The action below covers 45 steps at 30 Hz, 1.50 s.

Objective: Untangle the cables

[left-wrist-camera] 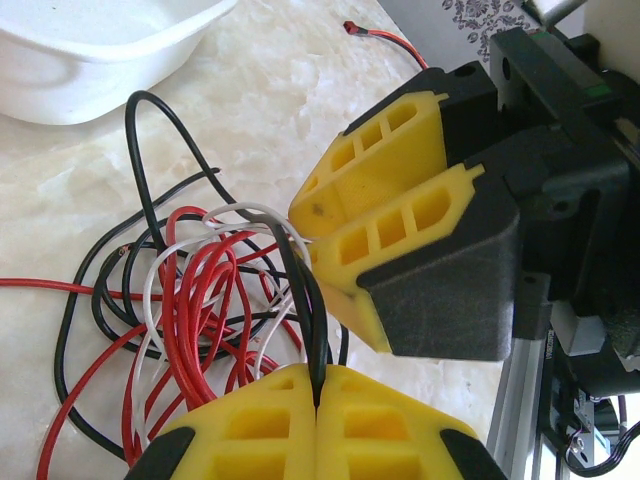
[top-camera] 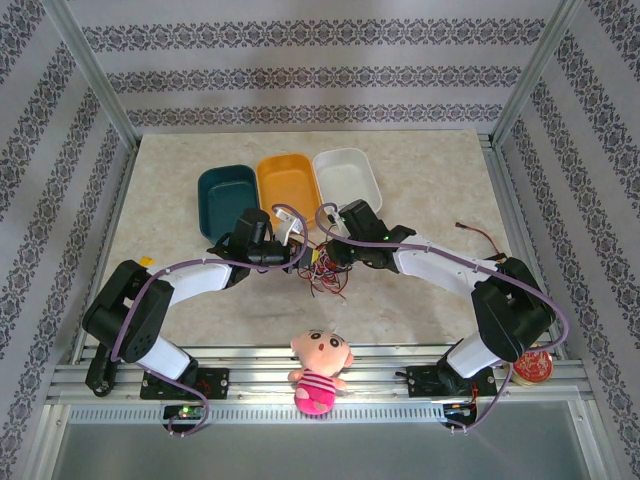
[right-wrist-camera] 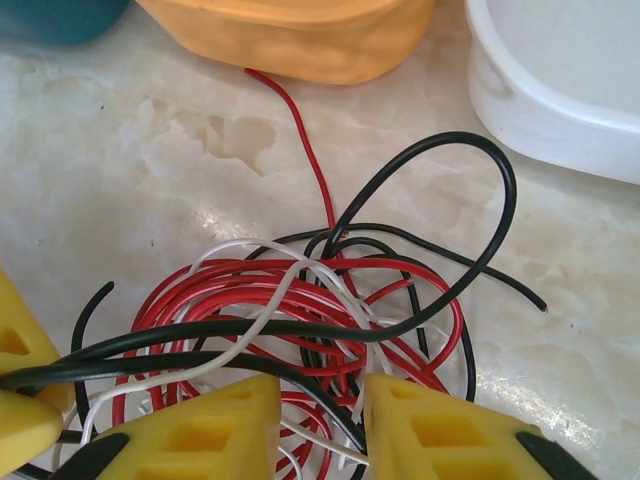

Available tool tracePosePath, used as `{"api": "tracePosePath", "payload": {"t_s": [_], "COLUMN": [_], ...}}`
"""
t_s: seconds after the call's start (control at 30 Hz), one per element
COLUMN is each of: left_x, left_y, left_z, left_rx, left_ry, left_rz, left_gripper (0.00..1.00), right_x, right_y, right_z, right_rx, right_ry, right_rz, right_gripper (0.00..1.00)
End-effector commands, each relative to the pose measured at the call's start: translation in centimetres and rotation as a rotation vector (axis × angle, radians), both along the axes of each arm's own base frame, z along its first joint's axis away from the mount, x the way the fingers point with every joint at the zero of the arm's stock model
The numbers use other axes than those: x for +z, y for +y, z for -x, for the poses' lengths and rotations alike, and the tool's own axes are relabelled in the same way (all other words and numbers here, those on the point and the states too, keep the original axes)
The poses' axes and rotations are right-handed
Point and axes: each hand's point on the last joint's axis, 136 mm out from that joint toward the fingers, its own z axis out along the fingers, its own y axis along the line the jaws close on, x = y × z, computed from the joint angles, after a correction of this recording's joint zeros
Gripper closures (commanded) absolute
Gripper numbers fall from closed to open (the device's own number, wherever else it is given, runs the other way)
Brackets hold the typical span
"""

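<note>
**Worktop centre.** A tangle of thin red, black and white cables lies in loose loops on the marble-patterned worktop. It sits just in front of three oval plastic trays ranged towards the far edge: teal tray, orange tray and white tray.

**Left gripper**. Its yellow fingers are pressed together, pinching a black cable that rises out of the loops.

**Right gripper**. Its fingers are partly spread and set low over the tangle. Red, white and black strands run through the gap, and none is visibly clamped. The two grippers face each other closely across the heap.

**Right edge.** A separate red lead lies well apart from the tangle.

**Near edge.** A pink plush doll.
</note>
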Motion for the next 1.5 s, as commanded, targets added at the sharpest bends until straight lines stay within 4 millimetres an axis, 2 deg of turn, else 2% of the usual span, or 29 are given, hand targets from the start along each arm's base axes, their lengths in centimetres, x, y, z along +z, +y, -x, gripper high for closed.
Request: {"api": "tracePosePath", "payload": {"t_s": [0.0, 0.1, 0.23, 0.37, 0.43, 0.53, 0.63, 0.8, 1.03, 1.17, 1.33, 1.47], "left_x": [2.0, 2.0, 1.7, 1.2, 1.1, 1.0, 0.9, 0.5, 0.4, 1.4, 3.3, 2.9], "left_y": [-0.4, -0.4, -0.4, 0.0, 0.1, 0.1, 0.0, 0.2, 0.6, 0.5, 0.2, -0.2], "left_z": [-1.1, -1.1, -1.0, -1.2, -1.4, -1.4, -1.4, -1.5, -1.2, -0.9, -0.8, -1.0], "left_rx": [0.003, 0.001, 0.001, 0.023, 0.036, 0.037, 0.034, 0.042, 0.045, 0.030, 0.020, 0.025], "left_ry": [-0.052, -0.048, -0.038, -0.030, -0.028, -0.025, -0.021, -0.013, -0.033, -0.066, -0.145, -0.156], "left_rz": [0.054, 0.056, 0.048, 0.022, 0.014, 0.014, 0.016, 0.000, -0.028, -0.007, 0.033, 0.021], "left_gripper": [1.00, 1.00, 1.00, 1.00, 1.00, 0.94, 0.92, 0.83, 0.62, 0.45, 0.17, 0.14], "right_x": [0.0, 0.0, 0.4, 1.2, 1.6, 2.2, 2.8, 4.2, 7.3, 8.9, 10.0, 10.4], "right_y": [0.3, 0.2, 0.1, -0.5, -0.9, -1.6, -2.1, -2.0, -1.8, -1.5, -1.0, -0.5], "right_z": [-0.1, -0.2, -0.4, 0.0, 0.3, 0.4, 0.4, 0.5, 0.8, 1.1, 1.3, 1.4], "right_rx": [0.016, 0.008, 0.001, -0.008, -0.017, -0.038, -0.062, -0.069, -0.068, -0.069, -0.079, -0.082], "right_ry": [-0.020, -0.025, -0.037, -0.052, -0.060, -0.080, -0.098, -0.124, -0.167, -0.167, -0.143, -0.125], "right_rz": [0.024, 0.031, 0.029, 0.033, 0.030, 0.034, 0.032, -0.003, -0.075, -0.119, -0.164, -0.193], "right_gripper": [0.68, 0.71, 0.82, 0.85, 0.91, 1.00, 1.00, 1.00, 1.00, 1.00, 1.00, 1.00]}}
